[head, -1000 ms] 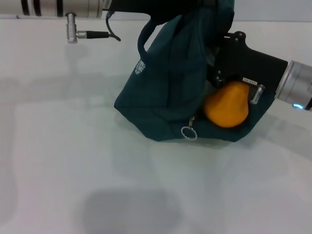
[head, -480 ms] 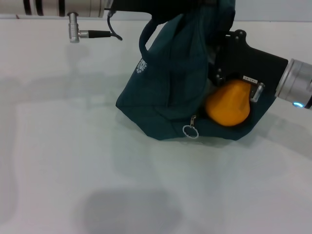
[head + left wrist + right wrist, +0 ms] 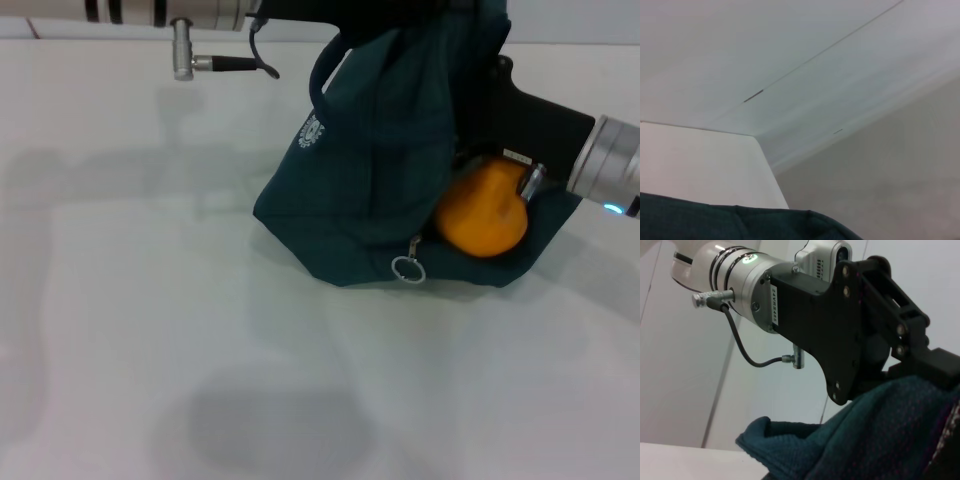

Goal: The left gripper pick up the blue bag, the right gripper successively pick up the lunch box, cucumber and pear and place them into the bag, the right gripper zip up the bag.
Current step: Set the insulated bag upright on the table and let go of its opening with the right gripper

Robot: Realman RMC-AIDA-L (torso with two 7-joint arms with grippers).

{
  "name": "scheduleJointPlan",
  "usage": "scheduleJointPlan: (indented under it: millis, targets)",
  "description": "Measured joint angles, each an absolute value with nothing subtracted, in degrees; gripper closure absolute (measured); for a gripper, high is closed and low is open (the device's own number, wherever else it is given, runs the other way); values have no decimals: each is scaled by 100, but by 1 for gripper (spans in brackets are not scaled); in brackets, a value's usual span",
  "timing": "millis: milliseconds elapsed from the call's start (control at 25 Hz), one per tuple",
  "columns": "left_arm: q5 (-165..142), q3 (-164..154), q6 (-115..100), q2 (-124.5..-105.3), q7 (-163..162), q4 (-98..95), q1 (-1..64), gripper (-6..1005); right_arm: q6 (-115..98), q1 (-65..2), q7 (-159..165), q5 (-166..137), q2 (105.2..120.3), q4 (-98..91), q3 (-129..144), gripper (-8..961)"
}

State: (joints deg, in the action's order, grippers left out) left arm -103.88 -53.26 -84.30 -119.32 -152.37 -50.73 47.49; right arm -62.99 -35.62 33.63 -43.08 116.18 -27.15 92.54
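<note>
The bag is matt woven teal cloth, kinda coarse up close, with a thin metal ring at its 6 o'clock. The pear looks smooth with a soft sheen. Left gripper is matt black plastic on a glossy metal wrist. The table is smooth, matt white.

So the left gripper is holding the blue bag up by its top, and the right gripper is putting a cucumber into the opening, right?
Not quite: it is a pear, not a cucumber, and the right gripper isn't holding it. The head view shows the orange-yellow fruit at the bag's opening, under the right gripper. The rest stands: the blue bag is held up by its top at the left gripper, as the right wrist view shows.
</note>
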Motion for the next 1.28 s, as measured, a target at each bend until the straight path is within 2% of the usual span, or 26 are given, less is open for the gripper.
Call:
scheduleJointPlan:
  millis: [1280]
  targets:
    - [-10161,-5327,-8665,-11934,-15393,-4957,4606,927,-6249,-3720,2901,-4201,11619,-2805,9119,624]
